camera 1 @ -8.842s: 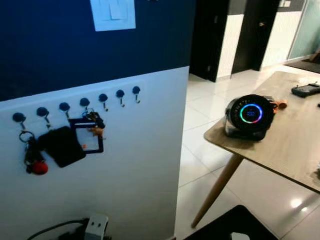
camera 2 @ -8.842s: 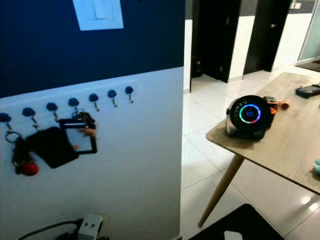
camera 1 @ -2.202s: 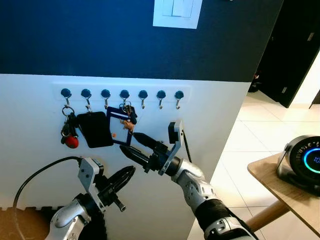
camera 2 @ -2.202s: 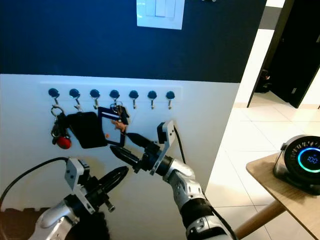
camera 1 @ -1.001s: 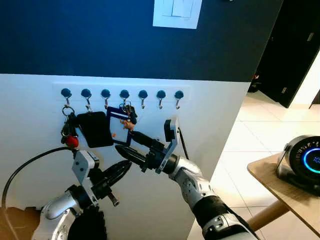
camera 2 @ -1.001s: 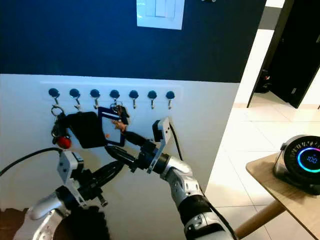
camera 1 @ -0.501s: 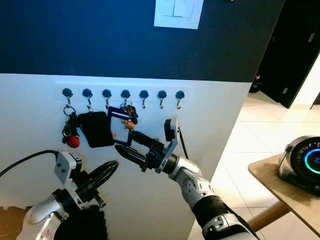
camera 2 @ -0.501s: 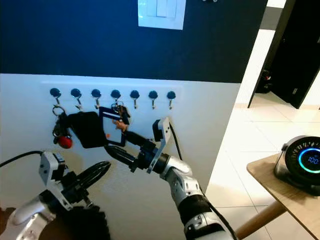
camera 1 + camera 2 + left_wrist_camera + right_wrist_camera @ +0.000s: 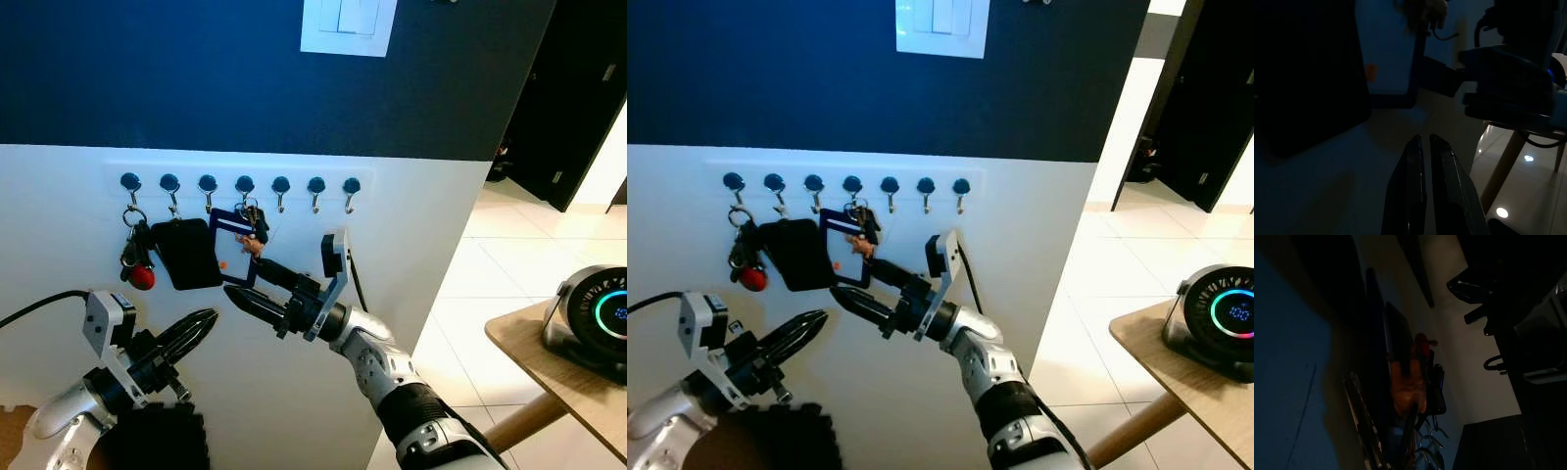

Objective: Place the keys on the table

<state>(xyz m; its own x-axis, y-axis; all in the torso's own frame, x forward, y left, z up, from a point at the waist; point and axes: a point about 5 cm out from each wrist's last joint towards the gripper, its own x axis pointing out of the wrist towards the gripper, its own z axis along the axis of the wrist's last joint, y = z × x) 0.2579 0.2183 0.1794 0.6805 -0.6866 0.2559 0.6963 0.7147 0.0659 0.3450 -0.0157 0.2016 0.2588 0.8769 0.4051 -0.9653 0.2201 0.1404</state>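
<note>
Facing the wall, we see a row of seven dark hooks (image 9: 244, 184) mounted on its white lower half. The keys (image 9: 252, 223) hang from the fourth hook counted from the row's left end, bunched with a small orange charm, against a blue-framed card holder (image 9: 231, 253). Just left of them hang a black pouch (image 9: 184, 254) and a red ball charm (image 9: 142, 278).

Our right gripper (image 9: 245, 281) reaches up toward the keys with its two fingers spread apart, one tip just under the card holder's lower edge, the other beside its right edge, holding nothing. Our left gripper (image 9: 205, 320) sits lower and further left, near the wall, fingers pressed together and empty.

The wooden table (image 9: 544, 354) stands well apart at the right, a round black device (image 9: 596, 318) with a lit ring near its left corner.
</note>
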